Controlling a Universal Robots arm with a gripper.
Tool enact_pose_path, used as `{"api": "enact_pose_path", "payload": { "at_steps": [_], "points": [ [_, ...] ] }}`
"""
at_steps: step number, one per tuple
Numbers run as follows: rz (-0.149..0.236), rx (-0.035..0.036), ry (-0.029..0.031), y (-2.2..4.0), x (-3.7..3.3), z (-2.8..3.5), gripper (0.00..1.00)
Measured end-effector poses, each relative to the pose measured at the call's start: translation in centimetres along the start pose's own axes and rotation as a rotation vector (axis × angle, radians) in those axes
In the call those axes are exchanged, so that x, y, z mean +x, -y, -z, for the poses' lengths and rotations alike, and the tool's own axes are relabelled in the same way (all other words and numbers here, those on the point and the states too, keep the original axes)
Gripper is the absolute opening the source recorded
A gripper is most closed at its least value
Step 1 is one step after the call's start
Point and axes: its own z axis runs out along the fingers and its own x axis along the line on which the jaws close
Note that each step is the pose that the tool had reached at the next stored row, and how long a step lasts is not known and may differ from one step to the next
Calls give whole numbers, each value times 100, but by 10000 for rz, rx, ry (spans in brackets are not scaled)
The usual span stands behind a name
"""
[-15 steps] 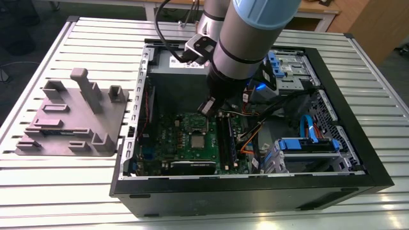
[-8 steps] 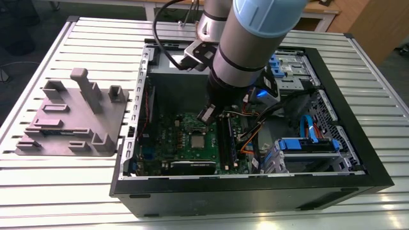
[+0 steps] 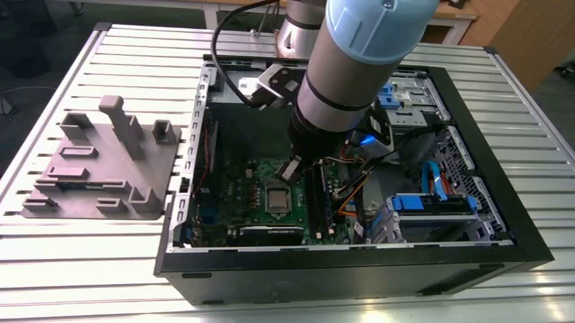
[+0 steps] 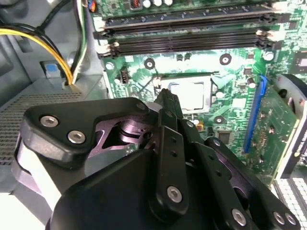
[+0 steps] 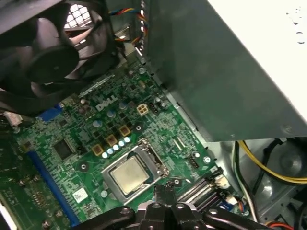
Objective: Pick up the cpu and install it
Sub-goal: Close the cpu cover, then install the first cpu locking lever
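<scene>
Silver-grey and square, the cpu (image 5: 128, 174) lies flat inside the socket (image 5: 135, 168) on the green motherboard (image 5: 86, 139), with the metal frame around it; in the second wrist view the cpu (image 4: 191, 94) shows just beyond the tips of the fingers (image 4: 165, 103); in the exterior view the socket (image 3: 277, 197) sits near the middle of the motherboard, inside the open computer case (image 3: 359, 269) on the slatted desk (image 3: 90, 269). The gripper (image 5: 164, 191) hangs over the motherboard just beside the socket, its fingers drawn together with nothing between them and not touching the chip.

As a judgement, the chip looks seated but the risks remain: if it rests slightly askew in the socket, any downward push could bend the contacts beneath; the fingers are close to the memory slots (image 4: 187, 33) next to the socket, and a sideways drift could knock them; the yellow cables (image 4: 57, 57) at the socket's far side could snag the wrist.
</scene>
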Motion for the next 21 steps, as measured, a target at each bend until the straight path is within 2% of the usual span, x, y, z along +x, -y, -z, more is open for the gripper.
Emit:
{"api": "enact_pose_path", "payload": {
  "at_steps": [18,21],
  "points": [
    [2,-1,0,-11,8,-2,10],
    [2,-61,23,20,-16,0,10]
  ]
}}
